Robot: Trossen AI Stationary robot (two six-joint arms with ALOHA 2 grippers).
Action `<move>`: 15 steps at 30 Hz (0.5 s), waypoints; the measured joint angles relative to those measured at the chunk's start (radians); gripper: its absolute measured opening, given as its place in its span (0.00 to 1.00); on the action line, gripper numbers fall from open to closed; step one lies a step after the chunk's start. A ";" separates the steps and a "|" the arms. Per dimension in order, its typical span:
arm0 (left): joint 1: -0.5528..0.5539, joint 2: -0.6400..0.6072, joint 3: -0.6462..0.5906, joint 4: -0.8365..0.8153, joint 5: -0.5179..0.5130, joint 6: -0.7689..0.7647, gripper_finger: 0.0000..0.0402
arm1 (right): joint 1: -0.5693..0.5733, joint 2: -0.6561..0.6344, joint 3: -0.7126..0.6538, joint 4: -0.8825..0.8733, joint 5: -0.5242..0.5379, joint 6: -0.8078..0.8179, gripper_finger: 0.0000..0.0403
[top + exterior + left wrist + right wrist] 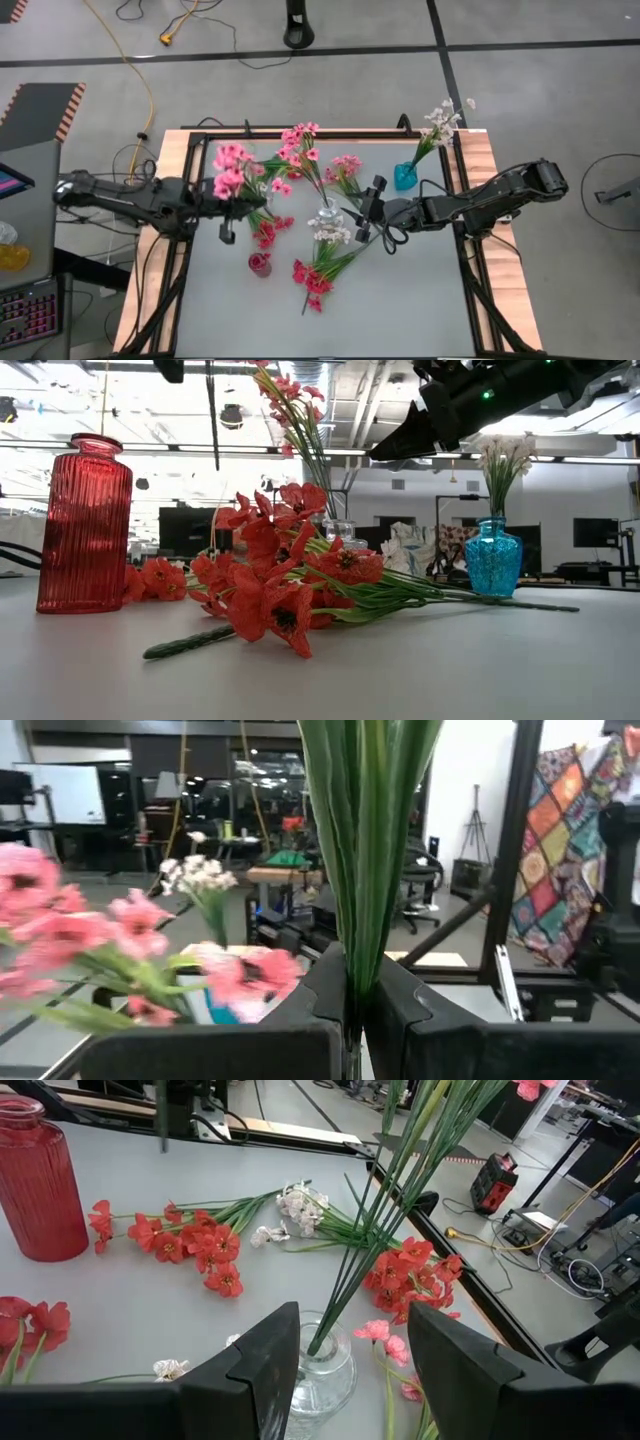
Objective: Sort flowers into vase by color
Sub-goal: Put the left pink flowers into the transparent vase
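Red ribbed glass stands out first: we see a red vase [84, 523] upright near the table's front, left of middle, with loose red flowers [280, 585] lying on their sides on the grey table [420, 300] beside it, their green stems trailing away from the vase. In the high view a second cluster of red blossoms [268, 232] lies just behind the vase, and a white sprig [330, 232] lies flat near the table's centre. A clear glass vase [325, 1375] sits around mid-table with pink flowers [300, 145] standing in it, their thin stems fanning upward and leaning toward the back edge. At the back right a blue vase [493, 557] holds white flowers [505, 455] upright. Our left gripper [357, 1000] hovers above the table left of centre, its jaws pressed tight on a bundle of green stems; the pink blossoms [232, 172] of that bunch spread beside it. Our right gripper [350, 1345] hangs just above the clear vase, fingers set wide apart on either side of the vase mouth and the stems rising from it, touching neither as far as we can tell. More pink blossoms [346, 168] show just behind the right gripper, though we cannot tell whether they lie on the table or stand in the clear vase.
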 joint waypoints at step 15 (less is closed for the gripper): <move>-0.096 0.392 0.000 0.504 -0.074 0.189 0.00 | 0.000 0.000 0.000 0.001 0.001 0.000 0.53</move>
